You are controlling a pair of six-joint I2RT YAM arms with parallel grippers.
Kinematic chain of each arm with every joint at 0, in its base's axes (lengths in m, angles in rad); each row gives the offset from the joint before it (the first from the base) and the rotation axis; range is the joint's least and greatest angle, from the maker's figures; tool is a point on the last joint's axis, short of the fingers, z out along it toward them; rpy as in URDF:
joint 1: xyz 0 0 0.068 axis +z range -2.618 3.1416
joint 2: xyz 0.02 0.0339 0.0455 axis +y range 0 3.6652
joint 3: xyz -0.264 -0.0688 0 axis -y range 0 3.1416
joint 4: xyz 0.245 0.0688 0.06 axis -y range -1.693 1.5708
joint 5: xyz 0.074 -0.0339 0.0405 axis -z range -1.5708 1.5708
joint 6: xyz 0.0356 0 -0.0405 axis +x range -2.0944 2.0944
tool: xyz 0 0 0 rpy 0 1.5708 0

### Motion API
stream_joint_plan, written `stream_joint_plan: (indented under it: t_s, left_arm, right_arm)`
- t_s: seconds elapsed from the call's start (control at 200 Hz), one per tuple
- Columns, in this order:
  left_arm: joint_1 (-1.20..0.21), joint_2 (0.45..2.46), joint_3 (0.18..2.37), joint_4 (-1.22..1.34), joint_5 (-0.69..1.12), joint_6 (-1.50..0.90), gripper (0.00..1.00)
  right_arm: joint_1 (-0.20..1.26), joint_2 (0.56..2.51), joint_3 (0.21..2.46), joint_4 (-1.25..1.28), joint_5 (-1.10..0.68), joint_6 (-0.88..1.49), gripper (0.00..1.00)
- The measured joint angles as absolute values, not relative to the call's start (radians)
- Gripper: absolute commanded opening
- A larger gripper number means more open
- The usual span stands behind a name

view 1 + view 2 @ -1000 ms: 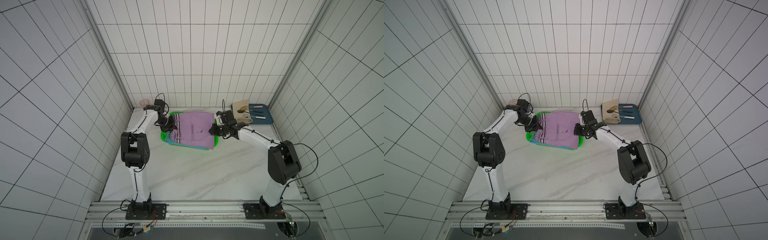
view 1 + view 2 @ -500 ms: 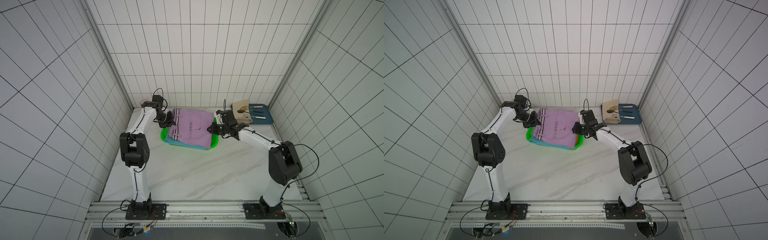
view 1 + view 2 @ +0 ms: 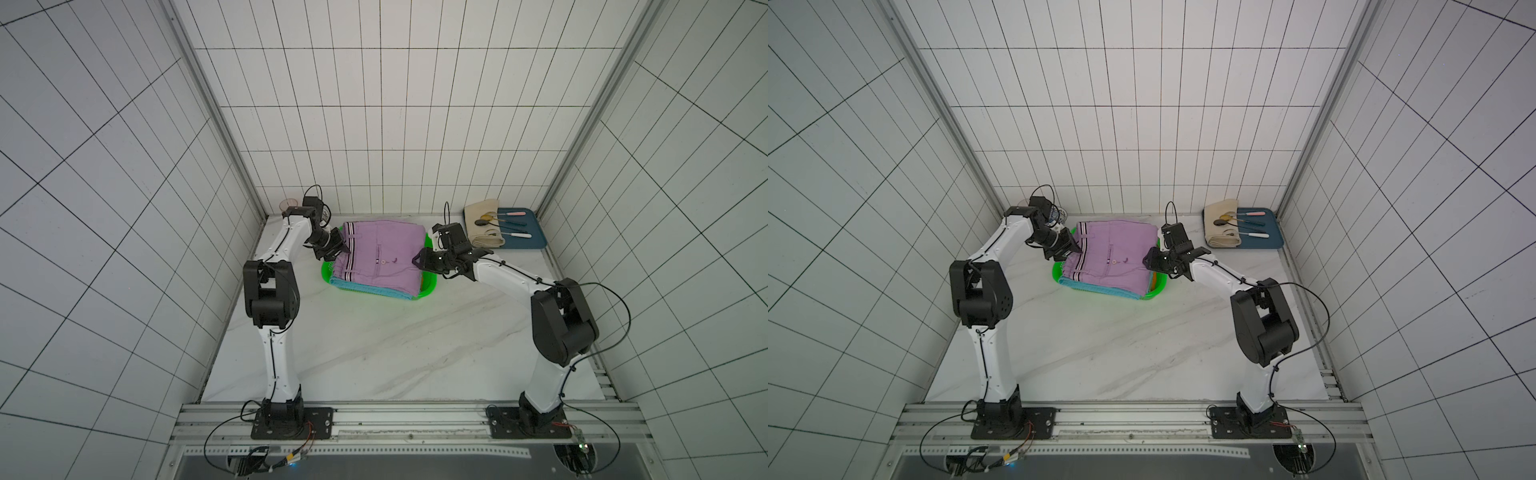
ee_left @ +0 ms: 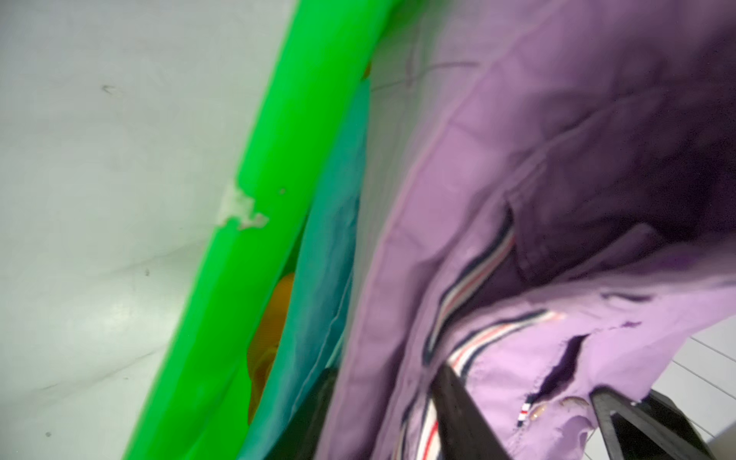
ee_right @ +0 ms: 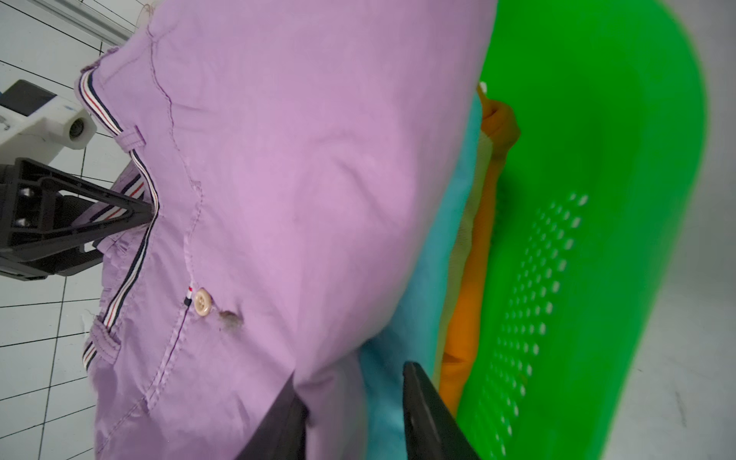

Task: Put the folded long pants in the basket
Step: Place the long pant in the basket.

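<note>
The lilac folded long pants [image 3: 380,253] [image 3: 1115,253] lie on top of a stack in the green basket [image 3: 430,286] [image 3: 1158,289]. Under them show the light blue pair [image 5: 450,239], a thin khaki edge [image 5: 478,167] and the orange pair [image 5: 474,278]. My left gripper [image 3: 343,249] [image 4: 388,418] is at the striped waistband side, open, with lilac cloth loose between its parted jaws. At the opposite edge my right gripper [image 3: 417,259] [image 5: 354,418] is open too, its jaws astride the lilac and light blue edges.
A dark blue tray [image 3: 536,241] with a cream cloth [image 3: 482,228] bearing cutlery stands at the back right. A clear cup [image 3: 289,204] sits in the back left corner. The marble table [image 3: 374,353] stretches in front of the basket.
Both grippers were shut on the lilac pants' side edges; their jaws have now parted. The pants have shifted slightly toward the back wall and settled on the stack.
</note>
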State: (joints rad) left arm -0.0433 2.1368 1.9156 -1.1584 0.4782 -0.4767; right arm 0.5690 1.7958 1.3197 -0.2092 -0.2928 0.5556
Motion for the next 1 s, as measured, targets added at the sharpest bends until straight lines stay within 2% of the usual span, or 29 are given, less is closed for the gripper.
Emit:
stream_joint_plan:
  t_s: [0.105, 0.245, 0.315, 0.445, 0.52, 0.725, 0.839, 0.999]
  left_arm:
    - [-0.041, 2.045, 1.817, -1.139, 0.469, -0.498, 0.97]
    - [-0.046, 1.776, 1.645, -1.073, 0.432, -0.543, 0.96]
    - [-0.055, 1.611, 1.546, -1.004, 0.415, -0.579, 0.87]
    - [-0.086, 1.428, 1.361, -0.846, 0.443, -0.655, 0.61]
    - [-0.099, 1.454, 1.293, -0.761, 0.505, -0.699, 0.56]
    - [-0.071, 1.781, 1.261, -0.618, 0.661, -0.755, 0.54]
    - [-0.028, 1.768, 1.229, -0.570, 0.727, -0.780, 0.54]
    - [-0.022, 1.686, 1.209, -0.603, 0.682, -0.786, 0.54]
  right_arm:
    - [0.573, 1.691, 1.292, -0.239, -0.265, 0.541, 0.40]
    - [0.620, 1.544, 1.279, -0.248, -0.225, 0.527, 0.40]
    - [0.671, 1.505, 1.279, -0.244, -0.214, 0.525, 0.40]
    - [0.746, 1.538, 1.279, -0.226, -0.222, 0.528, 0.38]
    - [0.757, 1.613, 1.279, -0.214, -0.233, 0.537, 0.37]
    - [0.751, 1.839, 1.277, -0.179, -0.267, 0.602, 0.35]
    - [0.746, 1.838, 1.275, -0.157, -0.281, 0.651, 0.35]
    - [0.759, 1.790, 1.252, -0.172, -0.241, 0.685, 0.36]
